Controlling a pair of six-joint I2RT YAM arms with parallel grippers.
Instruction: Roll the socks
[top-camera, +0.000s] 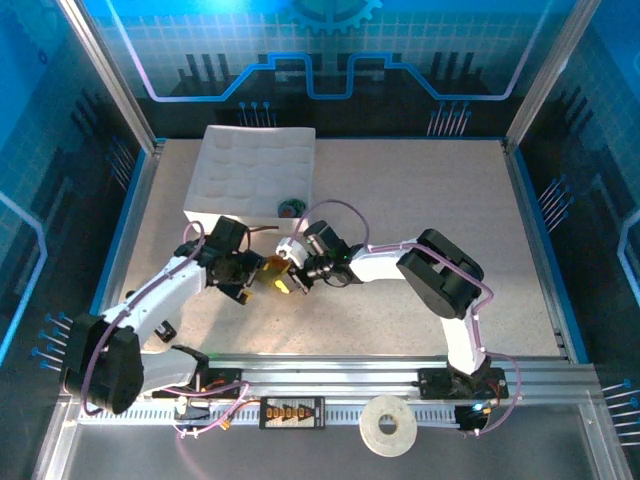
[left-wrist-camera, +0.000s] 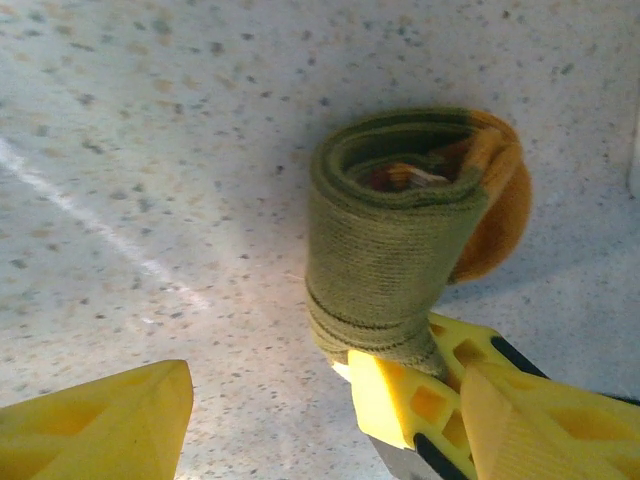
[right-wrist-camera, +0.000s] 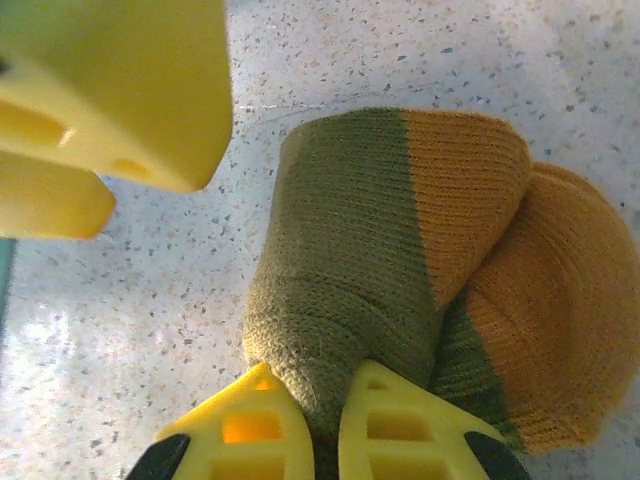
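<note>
Speckled grey table (top-camera: 420, 220), midway out: the right claw (right-wrist-camera: 318, 385) is clamped on one end of the rolled olive-green sock (right-wrist-camera: 350, 250), its orange toe bulging alongside. The left claw (left-wrist-camera: 325, 400) stands apart beside it, gripping nothing. Farther back, a white gridded tray (top-camera: 240, 170) holds what may be the second sock (top-camera: 290, 208).

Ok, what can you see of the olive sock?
The olive sock is soft knit, olive-green with an orange toe, wound into a loose roll whose open end shows the inner layers. A darker band runs around it near one end. It lies on its side on the speckled table. The right pincer is shut on its olive end. The left pincer stands open beside it, not gripping.
</note>
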